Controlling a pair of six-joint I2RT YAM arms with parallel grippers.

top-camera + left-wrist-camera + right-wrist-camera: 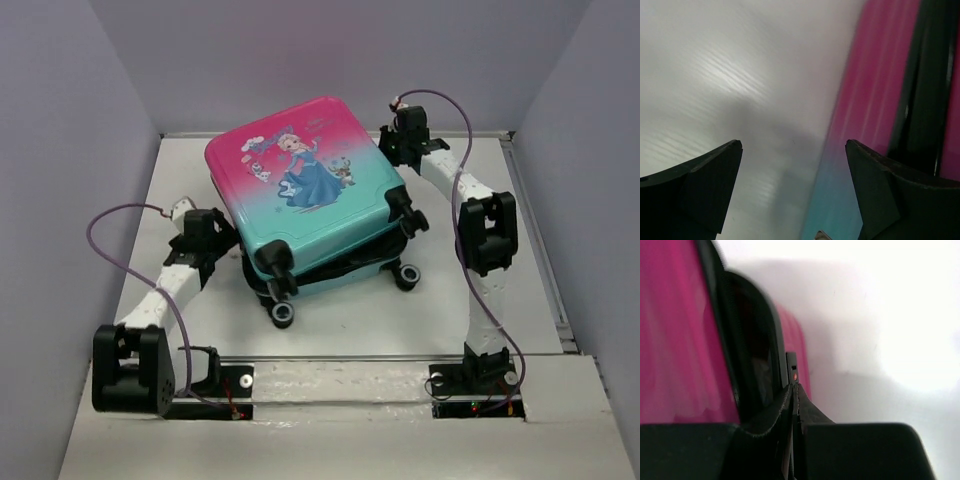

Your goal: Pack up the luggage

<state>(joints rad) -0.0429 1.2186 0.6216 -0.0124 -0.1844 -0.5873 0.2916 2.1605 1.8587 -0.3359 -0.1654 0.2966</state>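
The luggage (305, 190) lies flat mid-table, princess print up. Its pink-to-teal lid rests slightly askew over the lower shell, with a dark gap showing along the near side. Black wheels (283, 314) point toward me. My left gripper (222, 240) is open beside the case's left side. In the left wrist view its jaws (794, 150) stand wide apart and empty, with the pink and teal shell (875, 100) at the right finger. My right gripper (392, 142) is at the case's far right corner. In the right wrist view its fingertips (794, 386) are shut beside the pink shell (675, 340).
Grey walls enclose the white table (180, 190) at the back and both sides. A metal rail (535, 230) runs along the right edge. Purple cables loop over both arms. The arm bases (130, 370) stand at the near edge.
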